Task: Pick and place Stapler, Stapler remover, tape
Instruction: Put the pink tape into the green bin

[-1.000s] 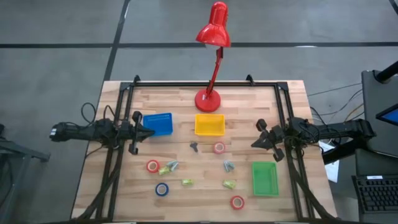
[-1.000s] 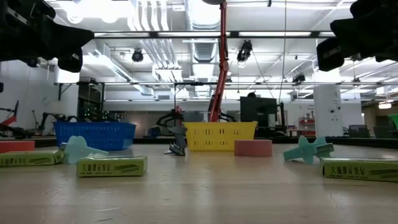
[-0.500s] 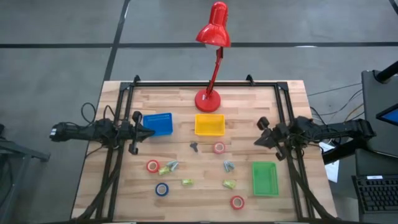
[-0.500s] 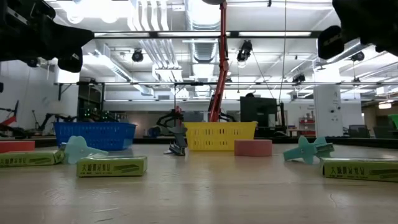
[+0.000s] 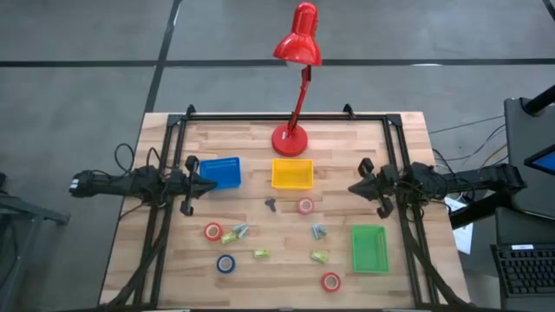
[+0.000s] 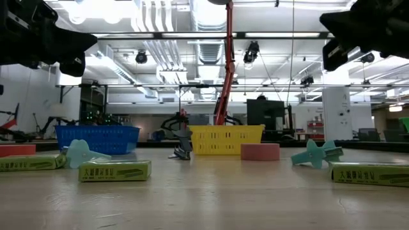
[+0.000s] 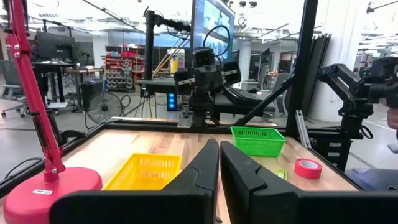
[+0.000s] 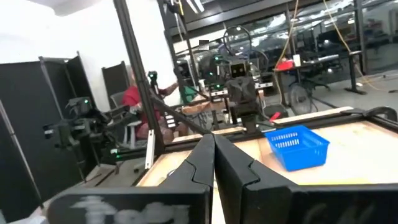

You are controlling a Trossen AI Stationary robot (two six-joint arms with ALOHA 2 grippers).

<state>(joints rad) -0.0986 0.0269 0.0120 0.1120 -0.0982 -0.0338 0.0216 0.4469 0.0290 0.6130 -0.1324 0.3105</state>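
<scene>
Three red tape rolls and one blue roll lie flat on the wooden table. Three yellow-green box-shaped staplers, two teal stapler removers and a dark one lie among them. My left gripper hovers shut and empty beside the blue bin; its fingers show together in the left wrist view. My right gripper hovers shut and empty right of the yellow bin; its wrist view shows the same.
A green bin stands at the near right. A red desk lamp stands with its base at the far middle and its head over the far edge. Black frame rails run along both table sides. People sit beyond the table.
My right gripper has swung a little toward the table's far edge and left, still shut and high above the table. Nothing on the table has moved.
</scene>
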